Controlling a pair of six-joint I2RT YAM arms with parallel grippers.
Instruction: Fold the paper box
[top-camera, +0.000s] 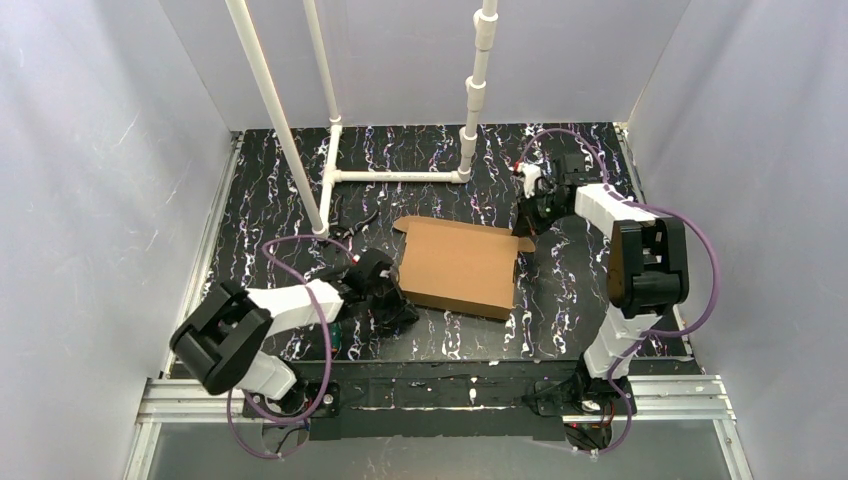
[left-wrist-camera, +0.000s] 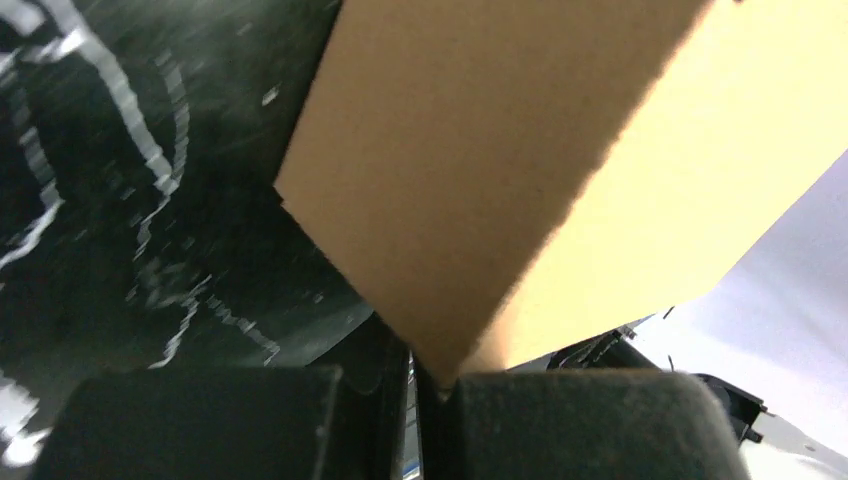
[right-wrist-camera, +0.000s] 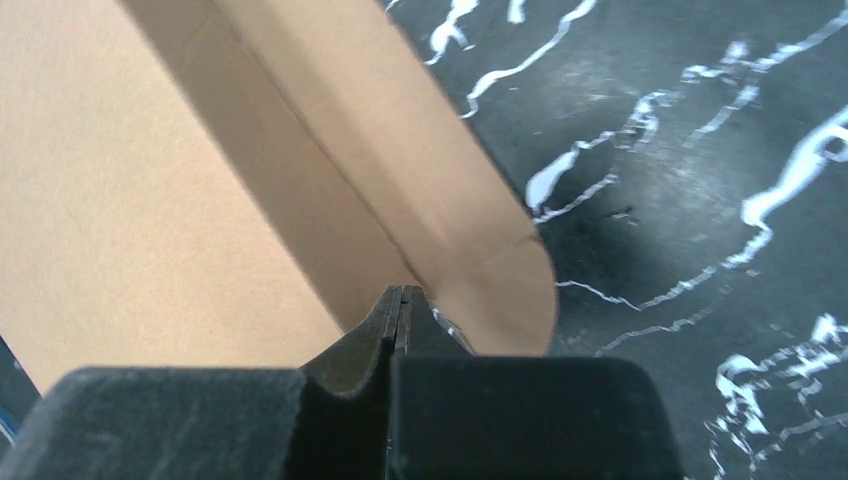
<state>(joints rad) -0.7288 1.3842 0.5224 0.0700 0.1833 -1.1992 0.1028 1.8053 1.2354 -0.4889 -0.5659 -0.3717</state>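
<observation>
The paper box (top-camera: 455, 265) is a shallow, partly folded brown cardboard box lying mid-table, with a small tab at its far right corner. My left gripper (top-camera: 398, 305) sits at the box's near left corner. In the left wrist view that cardboard corner (left-wrist-camera: 480, 150) runs down into the shut jaws of the left gripper (left-wrist-camera: 430, 385). My right gripper (top-camera: 526, 222) is at the far right corner. In the right wrist view its tips (right-wrist-camera: 400, 292) are pressed together right where the crease of a raised, round-cornered flap (right-wrist-camera: 480, 250) ends.
A white pipe frame (top-camera: 400, 176) lies and stands on the black marbled table (top-camera: 580, 270) behind the box. White walls close in the left, right and back sides. A metal rail (top-camera: 440, 385) runs along the near edge.
</observation>
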